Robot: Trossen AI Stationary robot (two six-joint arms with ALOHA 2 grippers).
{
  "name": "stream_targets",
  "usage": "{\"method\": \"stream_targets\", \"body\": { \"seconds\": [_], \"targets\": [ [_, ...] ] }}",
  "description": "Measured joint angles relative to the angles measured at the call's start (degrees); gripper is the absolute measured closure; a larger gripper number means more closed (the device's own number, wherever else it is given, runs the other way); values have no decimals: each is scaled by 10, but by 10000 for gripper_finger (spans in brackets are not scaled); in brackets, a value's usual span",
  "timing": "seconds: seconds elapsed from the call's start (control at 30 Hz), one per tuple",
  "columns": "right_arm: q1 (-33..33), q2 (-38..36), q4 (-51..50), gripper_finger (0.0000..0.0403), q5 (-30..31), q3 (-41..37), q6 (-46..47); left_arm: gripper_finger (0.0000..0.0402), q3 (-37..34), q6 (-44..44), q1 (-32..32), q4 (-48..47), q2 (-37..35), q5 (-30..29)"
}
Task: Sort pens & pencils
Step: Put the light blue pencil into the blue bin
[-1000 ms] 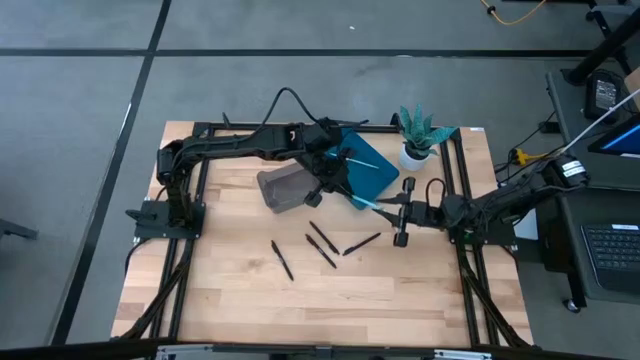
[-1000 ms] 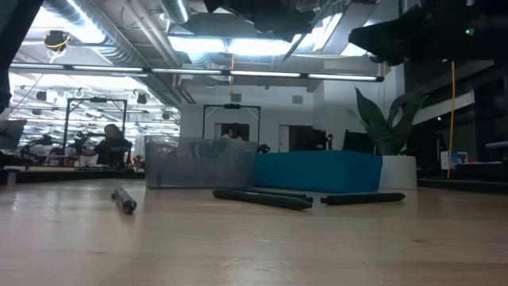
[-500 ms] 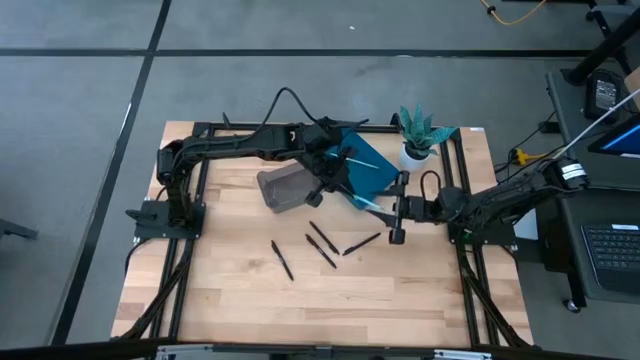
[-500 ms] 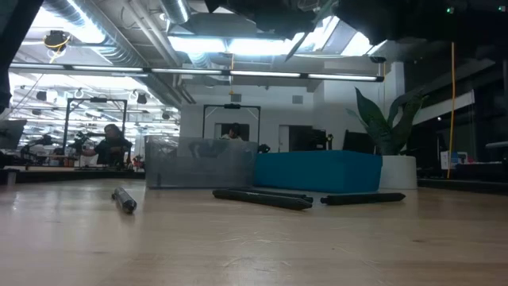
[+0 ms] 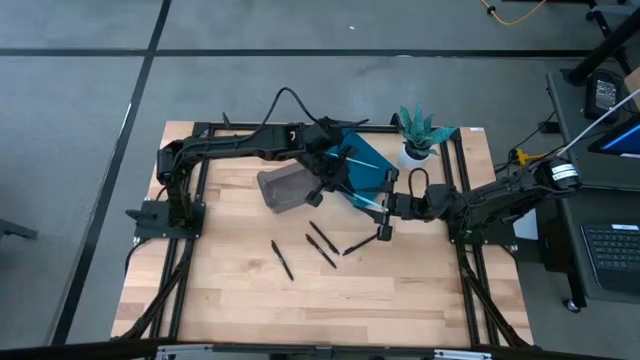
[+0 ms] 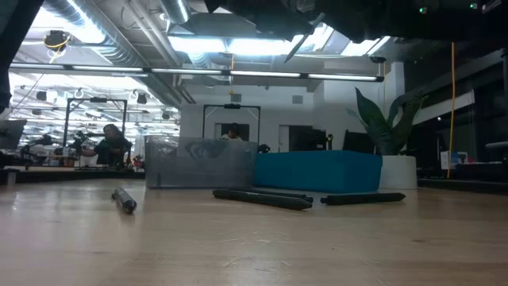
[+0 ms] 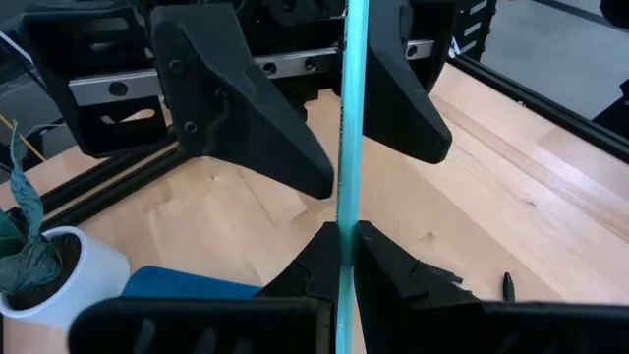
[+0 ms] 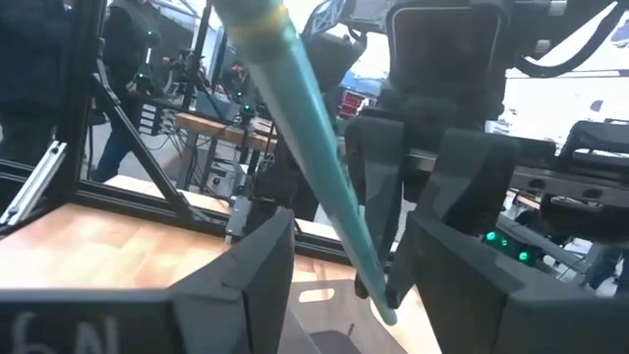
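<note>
Left gripper (image 5: 340,172) is clamped tight on a light blue stick (image 5: 361,198), holding it up over the middle of the table (image 5: 230,300), and in the left wrist view that stick (image 7: 350,138) runs straight out between the closed fingers (image 7: 316,267). Right gripper (image 5: 385,208) stands spread wide at the stick's far end, its two dark fingers (image 8: 257,265) either side of the slim, smooth, pale teal shaft (image 8: 305,147) without pinching it.

Nearest the front edge, four black sticks lie loose on the bare wood: one (image 5: 282,260) off to the left alone, two (image 5: 321,250) close together and roughly parallel, and one (image 5: 361,243) angled beside them under the right gripper. They look shorter and thicker than the blue one.

Behind them sits a grey plastic bin (image 5: 283,187); whether anything is in it can't be made out. Right next to it, the teal box (image 5: 368,165) holds another light blue stick (image 5: 352,157). Farthest back, a potted plant (image 5: 419,135) stands in a white pot.
</note>
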Motion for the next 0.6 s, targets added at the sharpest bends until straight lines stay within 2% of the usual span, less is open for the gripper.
{"method": "stream_targets", "body": {
  "seconds": [0.23,0.53,0.6],
  "targets": [
    [0,-1,0,247,2,0,-2,386,0,0,0,-2,0,0],
    [0,-1,-1,374,13,-1,-30,386,0,-3,0,-10,0,-1],
    [0,-1,-2,379,14,-1,-33,386,0,-3,0,-13,0,-1]
  ]
}}
